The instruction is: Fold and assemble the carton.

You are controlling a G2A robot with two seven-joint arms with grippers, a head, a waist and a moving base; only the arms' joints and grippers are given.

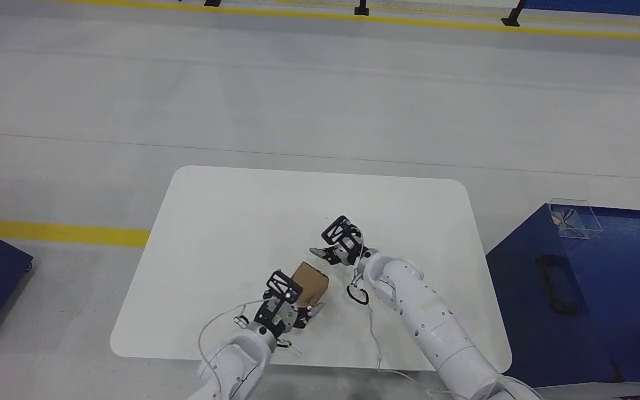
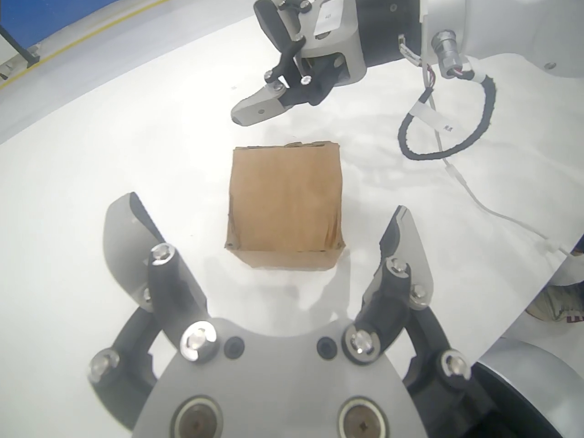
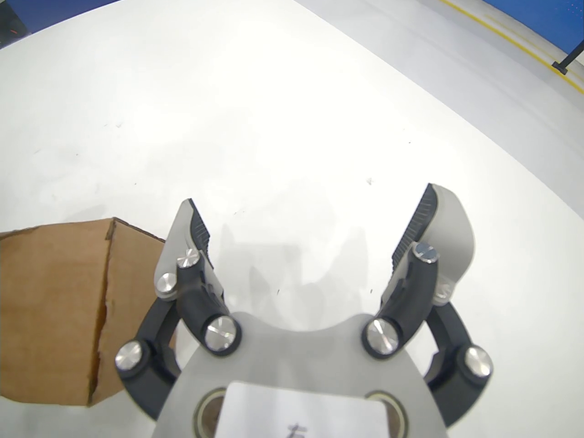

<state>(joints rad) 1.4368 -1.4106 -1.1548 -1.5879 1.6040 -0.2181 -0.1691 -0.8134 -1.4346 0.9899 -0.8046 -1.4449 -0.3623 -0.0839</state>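
A small brown cardboard carton (image 1: 309,283) stands closed as a box on the white table (image 1: 250,220), near the front edge. My left gripper (image 2: 269,230) is open just in front of the carton (image 2: 285,202), its fingers apart on either side and not touching it. My right gripper (image 3: 310,216) is open with nothing between its fingers, hovering over bare table right beside the carton (image 3: 54,307). In the top view the right gripper (image 1: 330,248) sits just beyond the carton, the left gripper (image 1: 290,300) just in front of it.
A black cable loop (image 1: 357,294) hangs from the right arm next to the carton. A blue cabinet (image 1: 570,290) with a clear plastic box (image 1: 574,217) on it stands to the table's right. Most of the table's far half is bare.
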